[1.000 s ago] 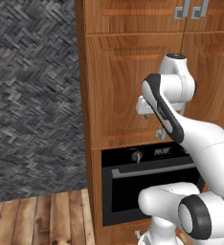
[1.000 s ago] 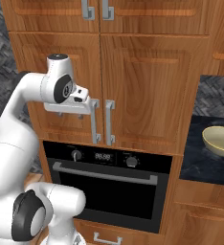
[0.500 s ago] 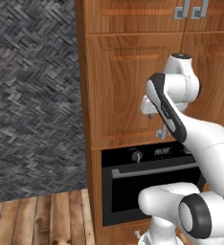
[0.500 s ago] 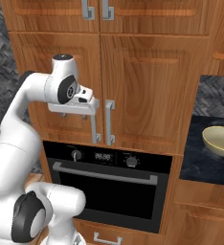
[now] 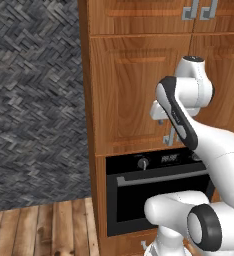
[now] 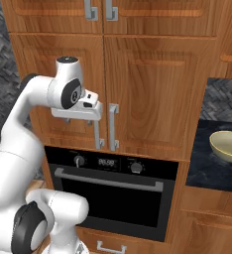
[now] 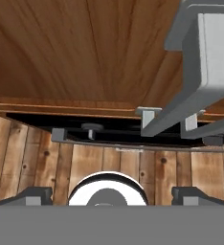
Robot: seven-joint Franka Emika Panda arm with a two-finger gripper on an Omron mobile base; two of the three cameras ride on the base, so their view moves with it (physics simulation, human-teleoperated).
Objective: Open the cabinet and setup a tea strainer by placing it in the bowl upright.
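My arm's bent, hand level at cabinet doors, gripper by left handle, jaws spread wide, nothing held.

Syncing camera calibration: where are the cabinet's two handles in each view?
Left base view: handles right of centre, mostly behind the arm.
Right base view: handles just left of centre.
Hand view: handles large, upper right.
Shared landmark: the oven directly under them.

A black built-in oven sits above the wood-plank floor.
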